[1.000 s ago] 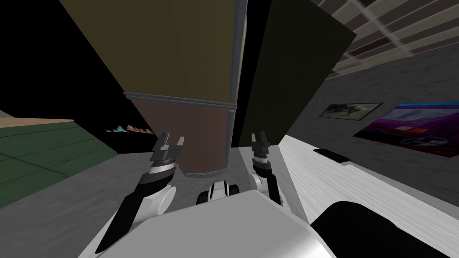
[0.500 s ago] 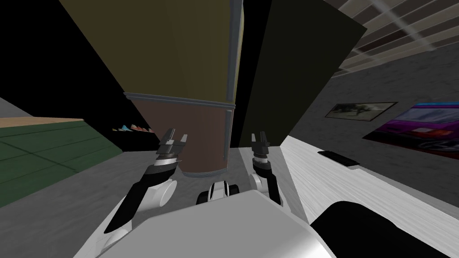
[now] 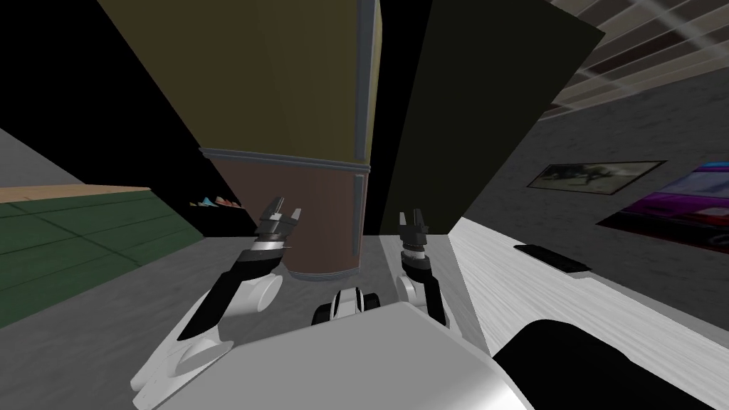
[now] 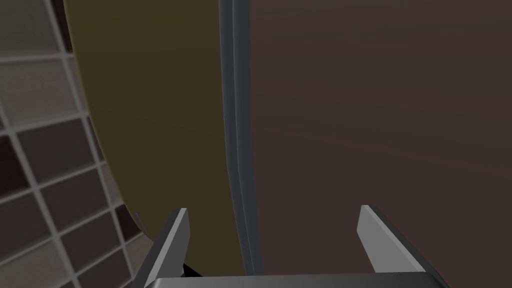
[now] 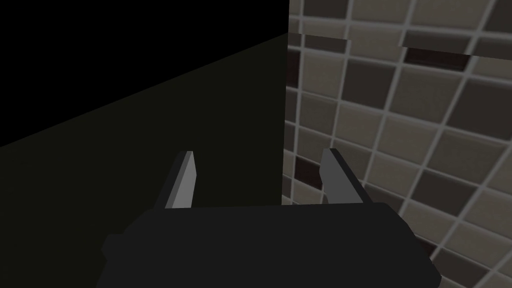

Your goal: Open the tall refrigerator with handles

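Two plain patches take up the far left of the head view: a green counter front and, beyond it, a black area. Next comes the tall refrigerator [image 3: 285, 78], straight ahead and close, with an olive upper door and a brown lower door [image 3: 324, 213] parted by a grey band [image 3: 285, 158]. The left jaws hang in front of the lower door, toward its left side. In the left wrist view their fingers [image 4: 176, 235] stand well apart, aimed at the band [image 4: 241, 125], and touch nothing. Along the refrigerator's right edge run its grey handles [image 3: 356, 213], untouched and to the right of the left jaws. Past a black gap, the right jaws are held up near the foot of a dark panel [image 3: 484, 107]. Their fingers [image 5: 184, 182] are also apart and empty, facing that panel and a tiled ceiling [image 5: 400, 115]. Further right is a white surface [image 3: 541, 299] carrying a flat dark thing [image 3: 552, 258], with framed pictures [image 3: 594, 176] on the wall.

By my reading the task has hardly begun. Both doors look shut and no handle is gripped, so reaching across to a handle, closing on it and pulling are all left to do.
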Tool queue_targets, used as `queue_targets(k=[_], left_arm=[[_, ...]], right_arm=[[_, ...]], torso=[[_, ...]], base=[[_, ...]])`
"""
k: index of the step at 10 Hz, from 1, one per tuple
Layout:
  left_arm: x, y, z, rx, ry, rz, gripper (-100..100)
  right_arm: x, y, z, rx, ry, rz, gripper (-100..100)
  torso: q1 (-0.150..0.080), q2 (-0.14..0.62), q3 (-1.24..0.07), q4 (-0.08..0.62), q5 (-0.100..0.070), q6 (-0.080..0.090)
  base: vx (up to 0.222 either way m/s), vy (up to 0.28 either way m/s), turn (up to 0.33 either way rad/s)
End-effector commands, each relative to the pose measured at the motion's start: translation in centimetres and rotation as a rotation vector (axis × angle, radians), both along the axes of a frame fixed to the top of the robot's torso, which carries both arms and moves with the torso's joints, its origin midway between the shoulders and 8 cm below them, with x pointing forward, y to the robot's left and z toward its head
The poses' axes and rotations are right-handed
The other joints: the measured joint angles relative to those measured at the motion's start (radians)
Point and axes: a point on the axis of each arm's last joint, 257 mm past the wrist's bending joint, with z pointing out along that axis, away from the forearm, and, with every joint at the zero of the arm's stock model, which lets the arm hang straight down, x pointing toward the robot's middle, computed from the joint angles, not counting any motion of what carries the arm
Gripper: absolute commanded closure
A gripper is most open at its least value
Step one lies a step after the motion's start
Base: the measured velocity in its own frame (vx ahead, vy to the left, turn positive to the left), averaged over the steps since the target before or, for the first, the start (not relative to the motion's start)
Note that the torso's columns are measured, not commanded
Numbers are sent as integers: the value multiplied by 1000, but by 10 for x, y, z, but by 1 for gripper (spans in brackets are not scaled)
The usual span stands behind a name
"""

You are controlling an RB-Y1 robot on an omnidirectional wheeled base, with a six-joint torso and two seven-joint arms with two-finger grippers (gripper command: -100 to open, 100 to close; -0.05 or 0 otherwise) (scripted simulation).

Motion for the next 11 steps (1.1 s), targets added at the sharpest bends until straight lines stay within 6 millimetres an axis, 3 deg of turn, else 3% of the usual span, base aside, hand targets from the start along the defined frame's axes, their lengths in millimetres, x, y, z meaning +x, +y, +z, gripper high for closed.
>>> queue_targets(k=[1, 2, 3, 5, 6, 8, 9, 10, 11], left_arm=[[13, -1, 10, 0, 19, -12, -100], [18, -1, 4, 0, 51, -7, -100], [23, -1, 16, -3, 38, -15, -100], [29, 0, 9, -3, 77, -10, -100], [36, -1, 21, -7, 70, -16, -100], [39, 0, 16, -7, 97, -12, -100], [45, 0, 28, -13, 92, -16, -100], [49, 1, 23, -14, 117, -12, -100], [53, 1, 37, -22, 104, -17, -100]], right_arm=[[0, 0, 0, 0, 0, 0, 0], [0, 0, 0, 0, 0, 0, 0], [0, 0, 0, 0, 0, 0, 0], [0, 0, 0, 0, 0, 0, 0], [0, 0, 0, 0, 0, 0, 0], [0, 0, 0, 0, 0, 0, 0], [0, 0, 0, 0, 0, 0, 0], [0, 0, 0, 0, 0, 0, 0], [0, 0, 0, 0, 0, 0, 0]], torso=[[1, 0, 0, 0, 0, 0], [0, 0, 0, 0, 0, 0], [0, 1, 1, 0, 0, 0], [0, 0, 0, 0, 0, 0], [3, 0, 0, 0, 1, 0], [0, 0, 0, 0, 0, 0], [2, 1, 0, 0, 0, 0], [-1, 1, 0, 0, 0, 0], [-1, 0, 0, 0, -1, 0]], base=[[-3, -92, 99], [-10, -87, 45], [-12, -109, 91], [-6, -70, 15], [3, -67, 86], [-6, -53, 25], [-9, -74, 98], [-9, -84, 51], [-17, -98, 79]])
